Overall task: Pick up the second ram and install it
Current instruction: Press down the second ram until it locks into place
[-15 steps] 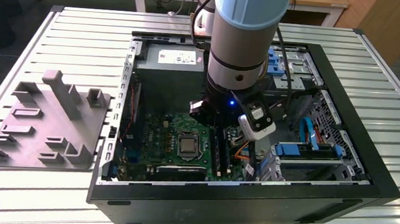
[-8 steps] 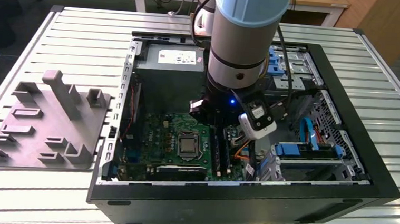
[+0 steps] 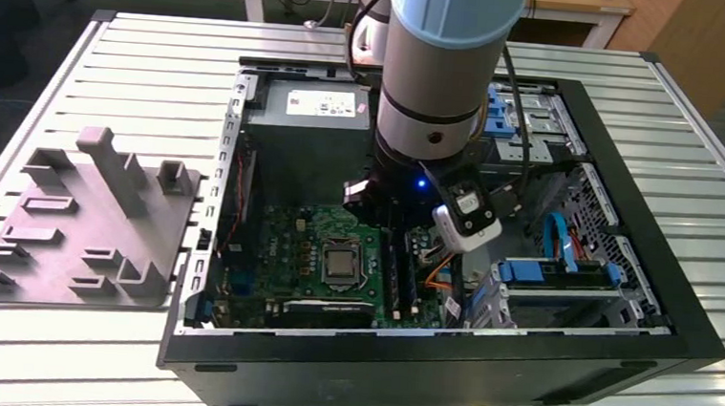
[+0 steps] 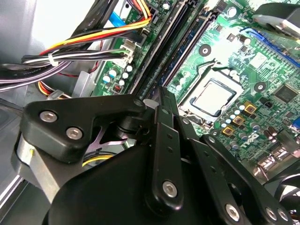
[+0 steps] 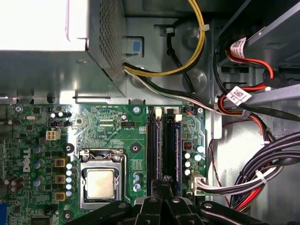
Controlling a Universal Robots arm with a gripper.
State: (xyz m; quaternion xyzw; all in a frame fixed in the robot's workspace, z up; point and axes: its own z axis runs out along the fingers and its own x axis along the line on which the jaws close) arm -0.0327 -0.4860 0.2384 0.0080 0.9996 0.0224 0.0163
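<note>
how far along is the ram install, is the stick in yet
Looks late in the job. Done: the pincer is down inside the case, right at the memory slots beside the processor socket. Now: a dark blue-edged strip, likely the second ram, stands in a slot in line with the pincer. Left: I cannot tell whether it is fully seated or latched.
</note>
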